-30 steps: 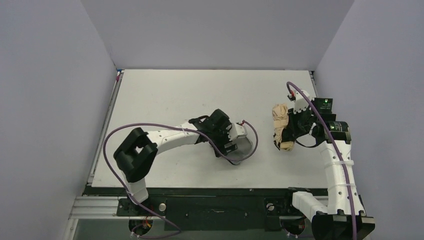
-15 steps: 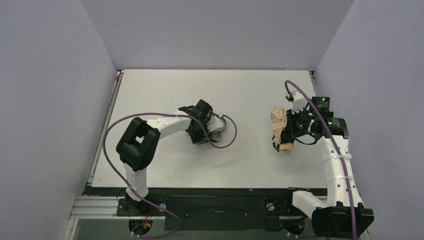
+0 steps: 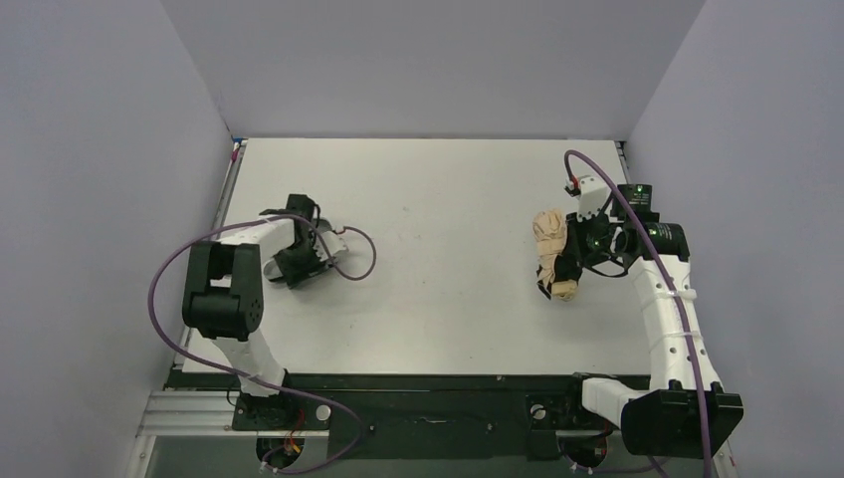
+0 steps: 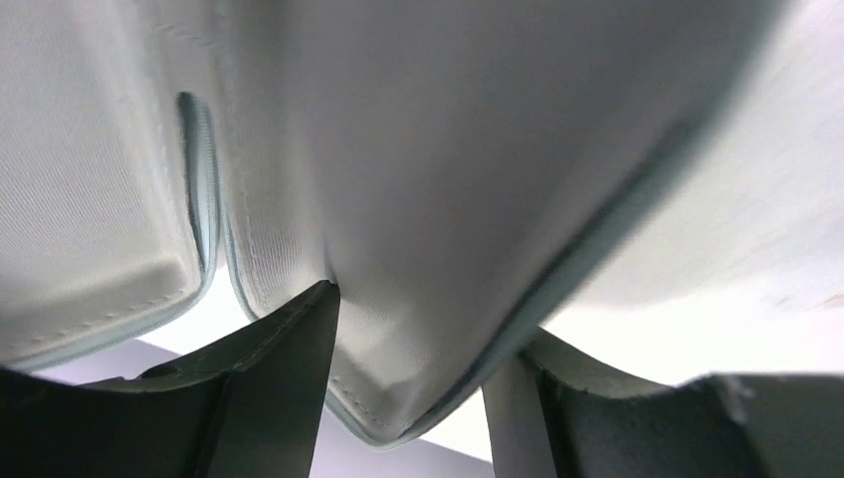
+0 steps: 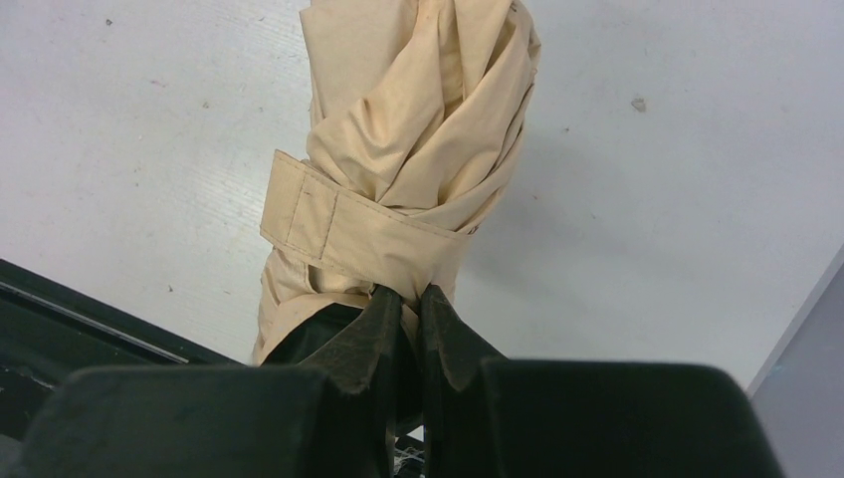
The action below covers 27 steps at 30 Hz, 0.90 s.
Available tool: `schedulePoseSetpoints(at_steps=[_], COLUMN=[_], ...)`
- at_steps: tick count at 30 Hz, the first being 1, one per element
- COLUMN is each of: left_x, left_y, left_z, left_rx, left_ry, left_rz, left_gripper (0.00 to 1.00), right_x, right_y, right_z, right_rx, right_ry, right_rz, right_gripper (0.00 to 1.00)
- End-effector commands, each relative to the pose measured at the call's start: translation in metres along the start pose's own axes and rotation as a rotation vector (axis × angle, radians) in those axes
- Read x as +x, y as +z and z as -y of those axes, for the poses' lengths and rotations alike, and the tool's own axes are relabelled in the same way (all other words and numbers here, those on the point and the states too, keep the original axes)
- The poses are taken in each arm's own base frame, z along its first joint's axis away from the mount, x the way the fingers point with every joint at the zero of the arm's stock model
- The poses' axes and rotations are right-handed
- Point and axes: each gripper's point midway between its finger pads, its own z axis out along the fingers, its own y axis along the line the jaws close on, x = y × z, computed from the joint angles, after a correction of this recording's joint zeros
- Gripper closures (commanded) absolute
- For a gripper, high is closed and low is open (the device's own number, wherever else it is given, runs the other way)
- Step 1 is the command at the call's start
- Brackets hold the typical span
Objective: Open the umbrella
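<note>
The umbrella (image 3: 548, 239) is folded, a peach-tan bundle with its strap (image 5: 328, 219) wrapped round it, held at the right side of the table. My right gripper (image 3: 569, 267) is shut on it; in the right wrist view the gripper (image 5: 403, 299) pinches the canopy fabric (image 5: 418, 129) just below the strap, with black lining showing under it. My left gripper (image 3: 291, 265) is far away at the table's left side. In the left wrist view the left gripper (image 4: 423, 334) is shut on the grey pouch (image 4: 448, 149). The shaft, handle and ribs are hidden.
The white table (image 3: 438, 199) is walled in by grey panels at the left, back and right. Its black front edge (image 3: 418, 380) runs along the arm bases. Purple cables loop beside both arms.
My left arm has swung from the table's middle to its left side, carrying the grey pouch. My right gripper has barely moved the umbrella.
</note>
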Motion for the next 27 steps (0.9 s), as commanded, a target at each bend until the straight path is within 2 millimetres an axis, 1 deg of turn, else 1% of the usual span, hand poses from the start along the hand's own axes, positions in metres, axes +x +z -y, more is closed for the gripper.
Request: schedulePoseSetpoints(at_steps=[1,2,4,5,6,7,8,9,10,11,12,13,14,15,16,17,18,19,20,21,22,23,24,25,26,27], left_x=[0.053,0.062,0.068,0.067,0.064,0.059,0.053,0.047,0.038,0.034,0.021,0.018,0.007,-0.001,-0.011,-0.019,-0.028,-0.037,-0.047,-0.056,-0.068,-0.078,-0.091,-0.104,-0.116,-0.130], left_y=[0.013,0.014,0.010,0.003,-0.003,-0.013,-0.023,-0.034,-0.051,-0.060,-0.077,-0.087,-0.108,-0.123,-0.140,-0.157,-0.175,-0.194,-0.212,-0.232,-0.250,-0.268,-0.288,-0.304,-0.325,-0.335], left_z=[0.038,0.042,0.043,0.043,0.039,0.037,0.027,0.027,0.017,0.013,0.002,0.002,-0.005,-0.012,-0.013,-0.019,-0.017,-0.019,-0.015,-0.015,-0.008,-0.004,0.002,0.012,0.015,0.032], left_rx=[0.143,0.154,0.153,0.146,0.133,0.116,0.086,0.082,0.061,0.046,0.023,0.027,0.007,-0.016,-0.025,-0.044,-0.038,-0.042,-0.022,-0.012,0.025,0.057,0.093,0.159,0.176,0.273], left_ry=[0.055,0.048,0.026,0.009,-0.008,-0.039,-0.059,-0.096,-0.116,-0.155,-0.174,-0.202,-0.216,-0.244,-0.252,-0.279,-0.280,-0.311,-0.308,-0.335,-0.328,-0.357,-0.349,-0.405,-0.395,-0.450], left_rz=[-0.091,-0.100,-0.091,-0.066,-0.044,-0.009,0.024,0.062,0.109,0.129,0.199,0.224,0.298,0.350,0.428,0.483,0.563,0.627,0.709,0.772,0.856,0.914,1.000,1.050,1.140,1.172], left_gripper=[0.50,0.50,0.49,0.46,0.43,0.36,0.32,0.25,0.20,0.19,0.16,0.14,0.12,0.10,0.05,0.04,0.03,0.00,0.02,0.03,0.03,0.03,0.03,0.03,0.03,0.03], right_x=[-0.031,-0.031,-0.034,-0.037,-0.039,-0.044,-0.046,-0.052,-0.055,-0.062,-0.066,-0.073,-0.077,-0.084,-0.088,-0.096,-0.103,-0.107,-0.112,-0.115,-0.120,-0.122,-0.127,-0.132,-0.140,-0.147], right_y=[-0.006,-0.005,-0.003,-0.003,-0.003,-0.003,-0.003,-0.004,-0.005,-0.006,-0.007,-0.010,-0.011,-0.014,-0.016,-0.019,-0.022,-0.025,-0.028,-0.031,-0.034,-0.036,-0.038,-0.043,-0.044,-0.051], right_z=[-0.011,-0.015,-0.021,-0.025,-0.029,-0.035,-0.042,-0.047,-0.055,-0.062,-0.066,-0.075,-0.080,-0.087,-0.093,-0.099,-0.104,-0.111,-0.116,-0.121,-0.125,-0.130,-0.133,-0.136,-0.138,-0.141], right_rx=[-0.048,-0.059,-0.083,-0.101,-0.112,-0.130,-0.149,-0.164,-0.191,-0.209,-0.222,-0.248,-0.262,-0.279,-0.302,-0.320,-0.345,-0.369,-0.395,-0.418,-0.434,-0.451,-0.466,-0.476,-0.488,-0.503], right_ry=[-0.042,-0.044,-0.048,-0.047,-0.053,-0.062,-0.077,-0.086,-0.102,-0.115,-0.120,-0.135,-0.142,-0.151,-0.154,-0.151,-0.154,-0.137,-0.141,-0.121,-0.118,-0.092,-0.055,-0.040,0.033,0.069], right_rz=[0.112,0.112,0.126,0.139,0.149,0.166,0.174,0.199,0.213,0.239,0.254,0.284,0.301,0.330,0.347,0.377,0.404,0.414,0.436,0.441,0.460,0.464,0.485,0.512,0.548,0.584], right_gripper=[1.00,1.00,1.00,1.00,1.00,1.00,1.00,1.00,1.00,1.00,1.00,1.00,1.00,1.00,1.00,1.00,1.00,1.00,1.00,1.00,1.00,1.00,1.00,1.00,1.00,1.00])
